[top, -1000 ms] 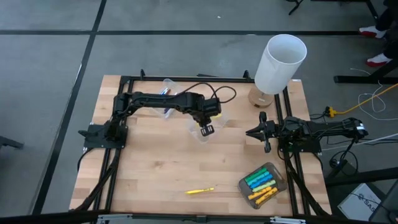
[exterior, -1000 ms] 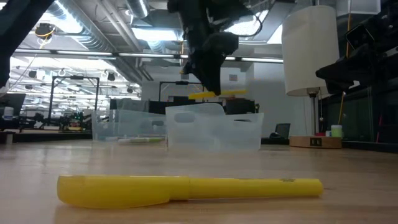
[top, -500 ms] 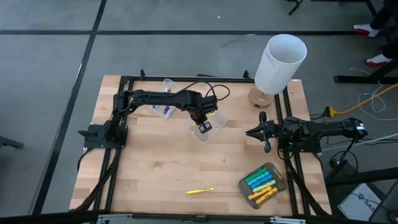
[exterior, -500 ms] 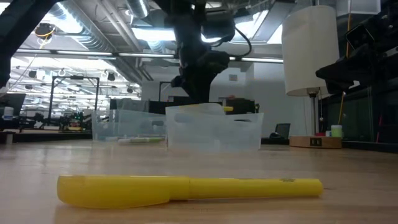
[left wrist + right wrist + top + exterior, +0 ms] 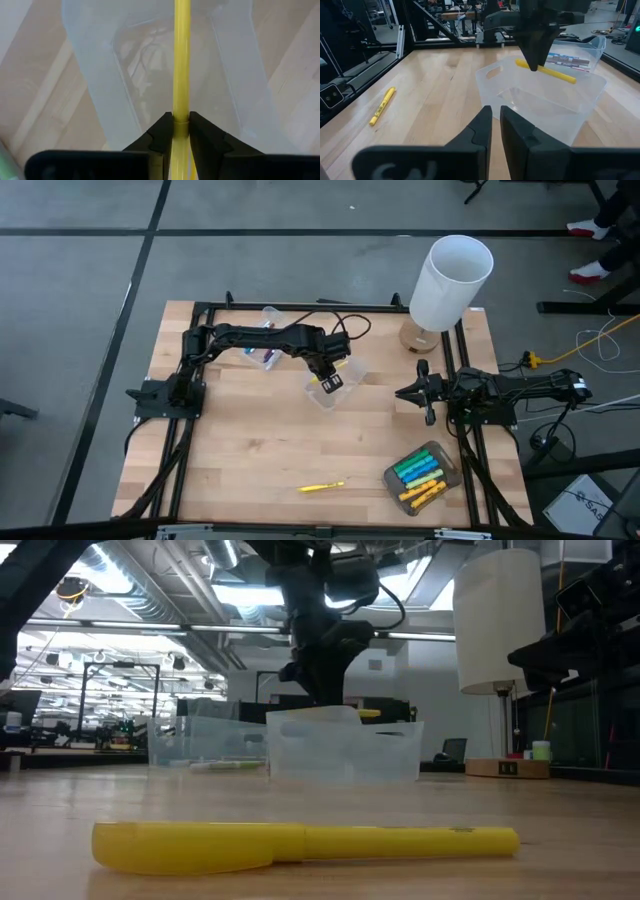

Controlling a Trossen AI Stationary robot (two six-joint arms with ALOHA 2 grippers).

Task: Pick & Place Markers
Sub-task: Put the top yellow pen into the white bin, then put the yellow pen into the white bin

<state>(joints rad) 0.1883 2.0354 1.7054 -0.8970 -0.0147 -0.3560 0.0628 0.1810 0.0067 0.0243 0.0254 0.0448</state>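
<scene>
The left wrist view shows the left gripper [image 5: 180, 131] with its two dark fingers [image 5: 161, 134] set close against a slim yellow marker [image 5: 181, 60], which runs straight out from between the jaws and over the open mouth of a clear plastic tub [image 5: 100, 85]. The jaws stand narrow with the marker between them; whether they still press it or have just let go cannot be told. In the right wrist view the same marker [image 5: 546, 71] lies level under the left gripper's tips, just above the tub's rim [image 5: 490, 75], with both ends sticking out past the jaws. From above, this gripper [image 5: 331, 380] hangs over the tub [image 5: 322, 394] near the middle of the light wooden table [image 5: 250, 440].

Behind the left gripper a second clear tub [image 5: 268, 330] holds a few markers with blue caps [image 5: 268, 358].

The right gripper [image 5: 428, 397] waits at the table's right side, well apart from the tub, its fingers [image 5: 479, 131] pressed nearly together on nothing.

Well away from both jaws, near the table's front edge, a loose yellow marker [image 5: 320, 487] lies flat on the wood; in the low view it [image 5: 300, 841] fills the foreground. To its right, a small tray [image 5: 448, 470] holds a bunch of yellow, green and light blue markers [image 5: 418, 474].

A white cylindrical lampshade on a wooden base [image 5: 447, 280] stands at the far right corner.
</scene>
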